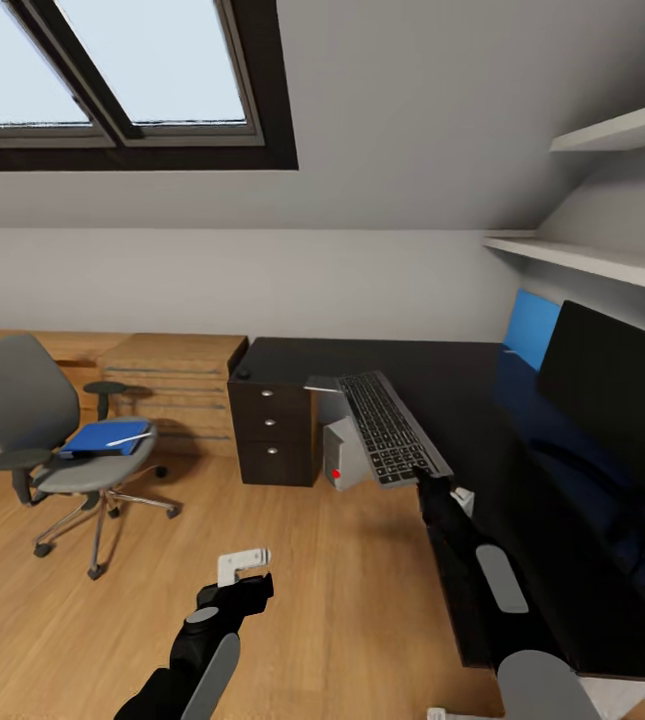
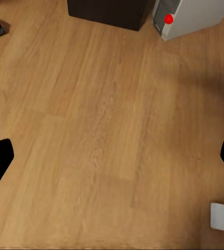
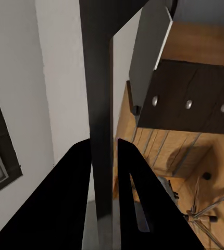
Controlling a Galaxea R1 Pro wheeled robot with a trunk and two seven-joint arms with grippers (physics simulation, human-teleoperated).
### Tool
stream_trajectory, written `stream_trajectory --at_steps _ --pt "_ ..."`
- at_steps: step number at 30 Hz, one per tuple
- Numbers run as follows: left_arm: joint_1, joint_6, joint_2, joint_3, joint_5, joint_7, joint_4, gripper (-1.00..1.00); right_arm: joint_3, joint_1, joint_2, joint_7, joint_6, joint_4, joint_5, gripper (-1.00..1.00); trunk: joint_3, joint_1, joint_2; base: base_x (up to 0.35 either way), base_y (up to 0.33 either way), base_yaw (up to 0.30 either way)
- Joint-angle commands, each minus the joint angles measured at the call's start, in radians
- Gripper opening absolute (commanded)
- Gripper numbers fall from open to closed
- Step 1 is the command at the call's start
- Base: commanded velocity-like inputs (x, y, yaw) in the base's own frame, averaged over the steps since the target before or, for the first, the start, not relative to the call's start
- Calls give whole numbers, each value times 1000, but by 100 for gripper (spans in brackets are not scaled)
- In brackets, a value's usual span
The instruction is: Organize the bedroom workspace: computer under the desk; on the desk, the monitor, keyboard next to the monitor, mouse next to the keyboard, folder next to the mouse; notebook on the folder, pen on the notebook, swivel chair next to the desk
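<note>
1. Desk (image 1: 522,440): glossy black top below and beyond right gripper (image 1: 430,487); monitor (image 1: 612,385) farther along.
2. Keyboard (image 1: 390,425): pinched edge-on by right gripper, overhanging desk edge above computer (image 1: 344,455). Risk: slipping from narrow end grip, or striking monitor if swung wide.
3. Left gripper (image 1: 244,572): spread, empty, over floor.
4. Right wrist view alone: fingers (image 3: 73,208) flanking keyboard edge. Head view alone: folder (image 1: 107,437) and pen (image 1: 128,438) on swivel chair (image 1: 52,440).

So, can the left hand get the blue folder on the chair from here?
Probably not yet. The left hand hangs open over bare floor, well apart from the swivel chair where the folder lies. Nothing blocks the way; the robot would need to move closer.
</note>
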Motion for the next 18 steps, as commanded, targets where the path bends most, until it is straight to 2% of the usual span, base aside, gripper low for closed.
stream_trajectory --at_steps 1,4,6,9,13,18 --pt "-1 2 1 -1 11 10 -1 100 -5 -1 -1 1 12 0 -16 -100 2 -4 6 -283 -242 0" --pt "-1 1 1 4 12 10 -1 100 -30 -1 -8 -3 -3 28 -16 -100 11 -16 27 -283 -242 0" --pt "-1 0 1 6 12 10 -2 100 -34 -2 -31 -4 -27 64 -16 -100 18 -24 41 -283 -242 0" --pt "-1 -1 1 7 12 10 -3 100 -36 -3 -50 -4 -63 83 -17 -100 27 -35 62 -283 -235 0" --pt "-1 -2 0 5 13 10 0 100 -36 -3 -54 -4 -77 87 -17 -100 33 -43 76 -266 -205 0" --pt "-1 -5 -1 2 14 8 4 100 -36 -3 -56 -4 -88 89 -17 -100 33 -43 76 -68 -52 0"
